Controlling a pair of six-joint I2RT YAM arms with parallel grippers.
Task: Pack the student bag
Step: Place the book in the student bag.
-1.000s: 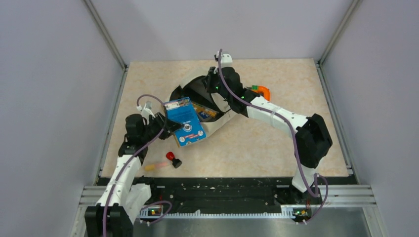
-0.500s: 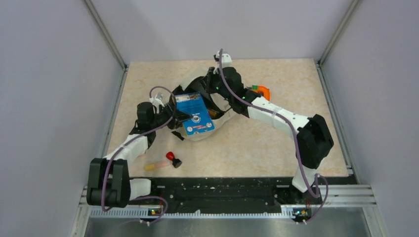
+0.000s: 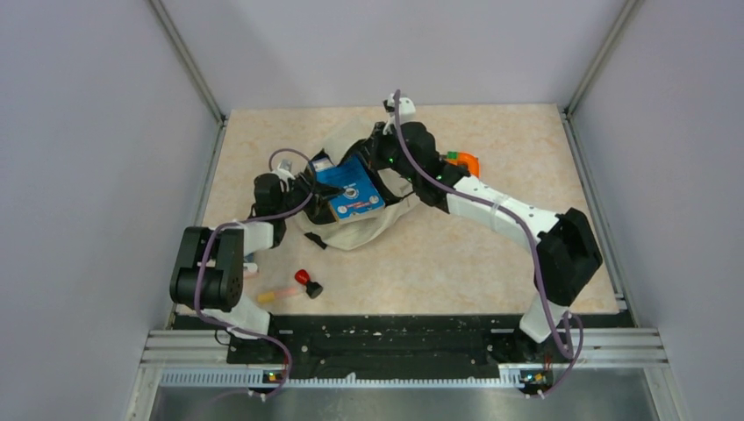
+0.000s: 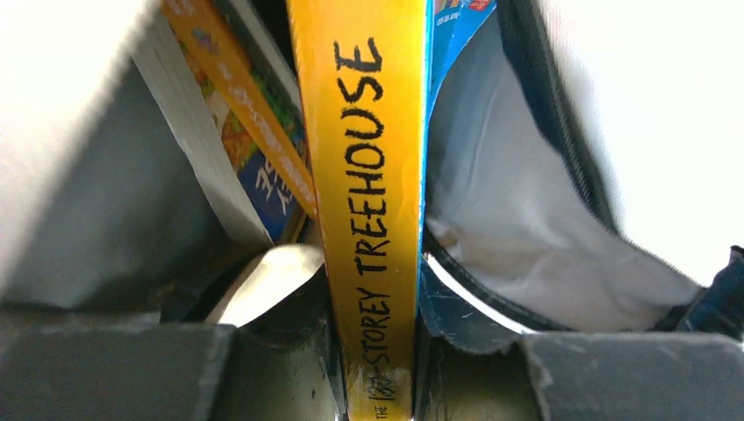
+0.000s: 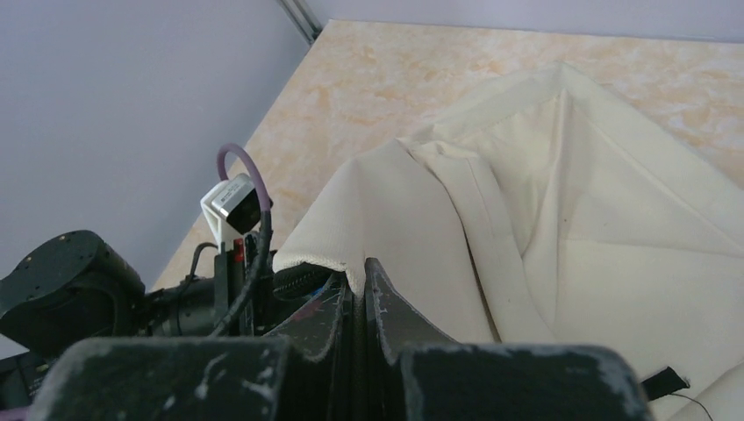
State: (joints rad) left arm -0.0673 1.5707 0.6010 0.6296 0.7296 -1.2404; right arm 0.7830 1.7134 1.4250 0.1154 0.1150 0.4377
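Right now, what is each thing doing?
Cream fabric backpack: open, rim pinched up by the right gripper.
Blue yellow-spined book: clamped by the left gripper, partly inside the backpack.
Other books: already inside the backpack.
Small red-topped object: lying loose on the table.

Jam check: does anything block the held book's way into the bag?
Nothing visible does. The book in the left gripper is partway into the student bag beside another book; the right gripper pinches its rim.
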